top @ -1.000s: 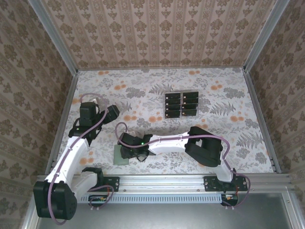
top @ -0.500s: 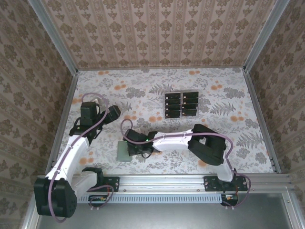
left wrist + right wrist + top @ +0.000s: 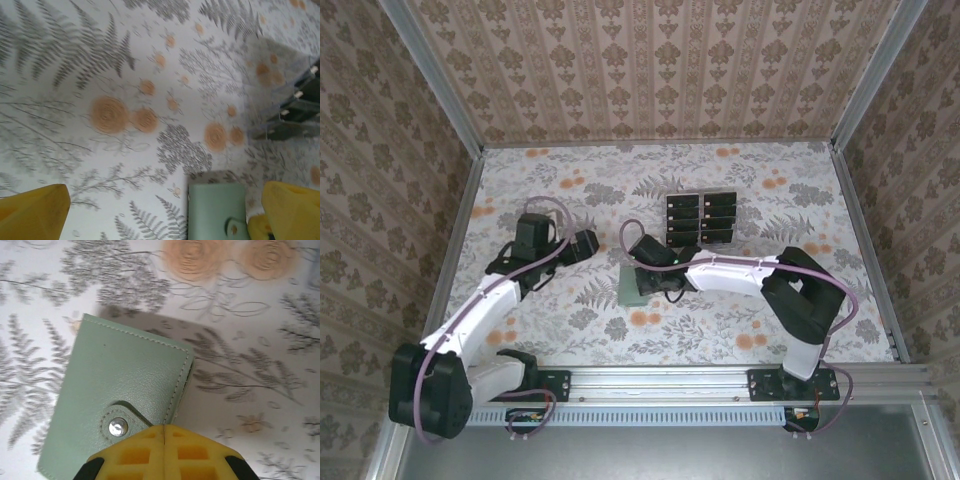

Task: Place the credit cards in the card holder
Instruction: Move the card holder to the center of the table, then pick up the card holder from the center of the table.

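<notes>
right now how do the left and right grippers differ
The left gripper is wide open; the right gripper is shut. The left gripper holds nothing and hangs near the card holder; the right gripper pinches that holder at its snap edge. Both have yellow fingers.

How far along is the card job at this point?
Done: nothing yet, by the look of it; the credit cards sit in the clear tray. In hand: the right end effector is shut on the card holder by its edge, snap fastened; the left end effector hangs open nearby. Left: open the holder and load the cards.
</notes>
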Available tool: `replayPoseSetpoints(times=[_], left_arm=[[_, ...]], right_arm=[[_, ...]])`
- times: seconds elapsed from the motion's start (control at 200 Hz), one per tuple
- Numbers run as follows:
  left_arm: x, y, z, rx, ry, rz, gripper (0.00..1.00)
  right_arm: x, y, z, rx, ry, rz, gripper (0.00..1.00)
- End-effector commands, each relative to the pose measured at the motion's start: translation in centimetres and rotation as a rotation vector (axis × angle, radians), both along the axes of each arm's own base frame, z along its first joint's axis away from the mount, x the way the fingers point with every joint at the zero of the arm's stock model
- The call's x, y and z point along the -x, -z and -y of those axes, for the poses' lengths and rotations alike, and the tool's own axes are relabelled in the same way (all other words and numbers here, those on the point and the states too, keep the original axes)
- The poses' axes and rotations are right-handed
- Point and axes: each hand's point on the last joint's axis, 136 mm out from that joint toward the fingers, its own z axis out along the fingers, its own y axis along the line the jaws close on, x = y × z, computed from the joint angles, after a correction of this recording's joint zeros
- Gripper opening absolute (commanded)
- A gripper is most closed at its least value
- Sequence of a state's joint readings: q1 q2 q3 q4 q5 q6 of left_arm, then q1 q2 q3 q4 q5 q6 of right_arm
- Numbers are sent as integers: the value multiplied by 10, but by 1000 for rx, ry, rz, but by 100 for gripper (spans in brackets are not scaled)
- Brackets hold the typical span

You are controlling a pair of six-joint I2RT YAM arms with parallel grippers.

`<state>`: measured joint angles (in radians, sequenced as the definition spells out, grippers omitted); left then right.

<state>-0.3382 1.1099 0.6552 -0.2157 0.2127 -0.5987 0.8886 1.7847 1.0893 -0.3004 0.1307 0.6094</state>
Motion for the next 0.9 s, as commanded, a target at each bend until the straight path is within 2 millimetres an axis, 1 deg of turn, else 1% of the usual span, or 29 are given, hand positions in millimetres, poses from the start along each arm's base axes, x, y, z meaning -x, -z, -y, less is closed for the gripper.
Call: replayPoseSetpoints(times=[0.0, 0.115, 0.165, 0.175, 0.19, 0.285, 0.34, 0.445, 0.515, 0.645, 0.775, 0.895], left_arm=[[8, 13, 21, 40, 44, -34, 100], [13, 24, 40, 63, 83, -55, 100], [12, 28, 42, 79, 79, -63, 100], [16, 29, 49, 81, 100, -67, 100], [18, 30, 52, 86, 107, -70, 100], [20, 37, 63, 112, 121, -82, 100], [21, 40, 67, 117, 130, -89, 100], [22, 45, 73, 115, 142, -100, 100], [22, 47, 76, 117, 148, -103, 100], [24, 50, 82, 128, 156, -112, 100], [25, 55, 85, 131, 158, -123, 100], [26, 59, 89, 150, 167, -134, 96]], right_arm=[[4, 11, 20, 70, -28, -11, 0], [5, 22, 24, 86, -19, -29, 0], [5, 27, 25, 91, -12, -37, 0], [5, 28, 26, 93, -11, -39, 0], [5, 28, 26, 94, -10, -40, 0], [5, 33, 29, 94, 6, -49, 0], [5, 35, 31, 93, 16, -53, 6], [5, 34, 33, 73, 33, -58, 15], [5, 31, 33, 54, 45, -56, 18], [4, 28, 31, 24, 54, -54, 16], [5, 32, 31, 18, 58, -65, 17], [6, 37, 34, 12, 74, -75, 14]])
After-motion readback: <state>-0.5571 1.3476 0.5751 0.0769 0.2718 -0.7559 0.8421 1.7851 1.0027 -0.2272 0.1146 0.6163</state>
